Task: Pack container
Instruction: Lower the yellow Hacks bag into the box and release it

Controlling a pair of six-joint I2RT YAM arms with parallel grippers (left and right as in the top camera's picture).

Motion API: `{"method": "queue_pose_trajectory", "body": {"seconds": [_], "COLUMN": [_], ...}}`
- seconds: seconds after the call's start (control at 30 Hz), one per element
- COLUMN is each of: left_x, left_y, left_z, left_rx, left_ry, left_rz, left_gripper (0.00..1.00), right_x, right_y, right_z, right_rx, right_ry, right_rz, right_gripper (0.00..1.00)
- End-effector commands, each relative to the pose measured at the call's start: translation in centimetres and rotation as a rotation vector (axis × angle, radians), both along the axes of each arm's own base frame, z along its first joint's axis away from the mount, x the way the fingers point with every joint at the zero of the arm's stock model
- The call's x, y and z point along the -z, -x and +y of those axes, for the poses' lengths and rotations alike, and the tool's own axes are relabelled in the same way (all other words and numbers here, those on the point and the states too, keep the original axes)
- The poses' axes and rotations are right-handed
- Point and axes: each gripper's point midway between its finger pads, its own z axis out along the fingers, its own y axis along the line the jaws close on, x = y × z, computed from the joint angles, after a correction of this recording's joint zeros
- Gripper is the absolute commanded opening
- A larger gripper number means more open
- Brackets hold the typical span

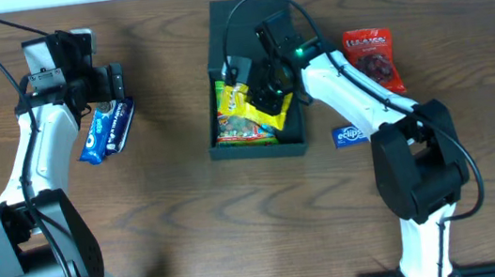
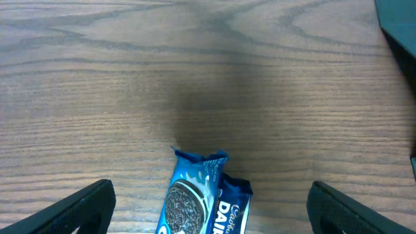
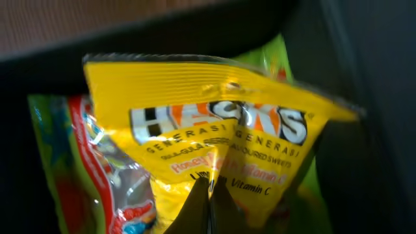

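Observation:
The dark teal container (image 1: 291,138) lies open at the table's centre, its flap lid toward the far edge. Inside lie a green and red snack packet (image 1: 239,132) and a yellow Hacks sweets packet (image 1: 274,109). My right gripper (image 1: 265,89) is shut on the yellow Hacks packet (image 3: 214,123) and holds it over the container, above the green and red packet (image 3: 97,175). My left gripper (image 1: 110,84) is open over a blue Oreo packet and a blue Dairy Milk packet (image 1: 106,129), which lie flat between its fingers (image 2: 208,208) in the left wrist view (image 2: 201,195).
A red snack packet (image 1: 372,59) lies on the wood to the right of the container. A small blue Eclipse packet (image 1: 349,134) lies by the container's near right corner. The container's dark corner (image 2: 400,32) shows at the right edge of the left wrist view.

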Motion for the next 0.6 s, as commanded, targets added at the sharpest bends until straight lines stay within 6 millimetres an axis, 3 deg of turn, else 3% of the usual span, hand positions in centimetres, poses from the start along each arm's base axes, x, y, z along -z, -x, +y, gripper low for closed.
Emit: {"method": "queue_pose_trajectory", "body": {"seconds": [0.0,0.27,0.57], "left_x": [-2.5,-2.5,-2.5], "left_y": [-0.5,-0.5,-0.4], "left_z": [0.0,0.0,0.0], "left_rx": [0.006,0.006,0.006], "left_ry": [-0.007,-0.007,-0.007], "left_rz": [-0.056,-0.056,-0.054], "left_gripper": [0.95,0.95,0.95], "right_x": [-3.5,-4.4,-3.4], "right_y": [-0.2,-2.3,-2.1], "right_z": [1.9,2.6,1.6], "right_rx": [-0.066,-0.071,-0.184], "right_ry": [-0.035,-0.007,0.056], "right_rz": [-0.097,-0.234,-0.283], "right_gripper": [0.01,0.01,0.01]}}
